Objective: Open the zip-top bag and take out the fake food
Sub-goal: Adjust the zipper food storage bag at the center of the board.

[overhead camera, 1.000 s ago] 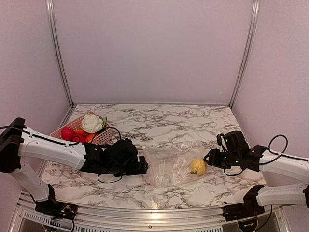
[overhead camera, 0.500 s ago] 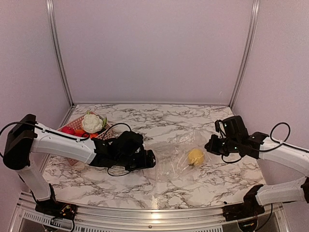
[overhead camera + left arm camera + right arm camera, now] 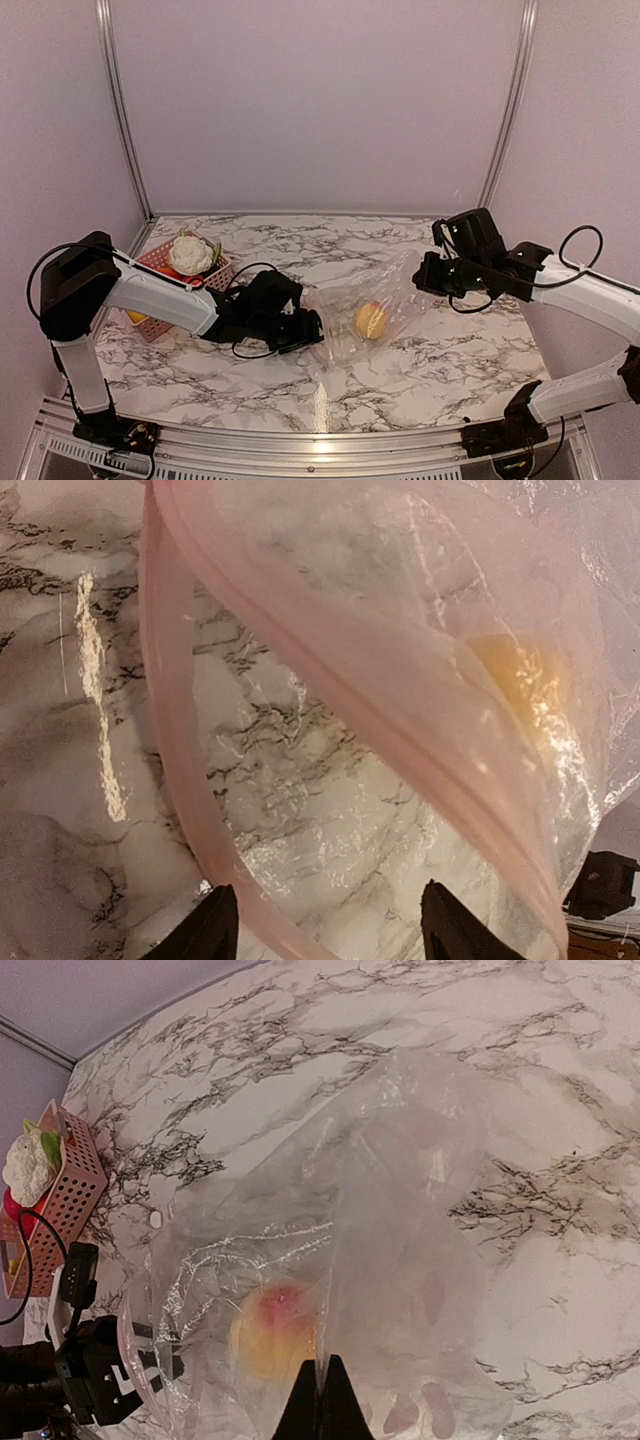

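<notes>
Right jaws: pinched shut on a fold of the zip-top bag (image 3: pixel 378 295), holding that side up off the table (image 3: pixel 450 365).
Left jaws: tips apart, the bag's pink zip rim (image 3: pixel 175 730) running between them; only the tips show, and I cannot tell if they touch it.
Fake food: one yellow piece (image 3: pixel 370 320) inside the bag, blurred by plastic.
Basket (image 3: pixel 222 272): far left, partly behind my left arm (image 3: pixel 160 295).

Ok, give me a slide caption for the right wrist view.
Right fingers pinch the zip-top bag, yellow fake fruit inside.
</notes>
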Action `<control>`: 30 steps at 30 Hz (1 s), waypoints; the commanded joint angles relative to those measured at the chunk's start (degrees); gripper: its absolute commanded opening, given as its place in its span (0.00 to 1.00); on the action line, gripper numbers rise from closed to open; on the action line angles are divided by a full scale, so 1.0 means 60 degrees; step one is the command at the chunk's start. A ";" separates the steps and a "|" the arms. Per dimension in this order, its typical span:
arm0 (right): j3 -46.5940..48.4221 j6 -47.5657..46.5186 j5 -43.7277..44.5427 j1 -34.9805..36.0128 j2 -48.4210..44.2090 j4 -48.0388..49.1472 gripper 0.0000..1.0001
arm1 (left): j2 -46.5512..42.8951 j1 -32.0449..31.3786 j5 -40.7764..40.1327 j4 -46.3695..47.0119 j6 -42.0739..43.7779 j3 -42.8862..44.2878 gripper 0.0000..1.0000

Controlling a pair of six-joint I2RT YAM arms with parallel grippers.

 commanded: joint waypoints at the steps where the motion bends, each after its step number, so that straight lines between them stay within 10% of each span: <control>1: 0.0528 -0.0176 0.0250 0.0166 0.0116 -0.0526 0.00 | 0.0505 0.0116 0.0394 0.0669 -0.0166 0.0095 0.67; 12: 0.0948 -0.0436 0.0877 0.0260 0.0000 -0.1425 0.01 | 0.0461 0.0131 0.0418 0.1127 -0.0243 -0.0111 0.71; 24: 0.0765 -0.0613 0.1735 0.0286 -0.0012 -0.2117 0.49 | 0.0328 0.0146 0.0298 0.0686 0.0010 0.0081 0.71; 30: 0.1451 -0.0927 0.2987 0.0290 0.0091 -0.3017 0.54 | 0.0258 0.0146 0.0340 0.0498 0.0177 0.0308 0.71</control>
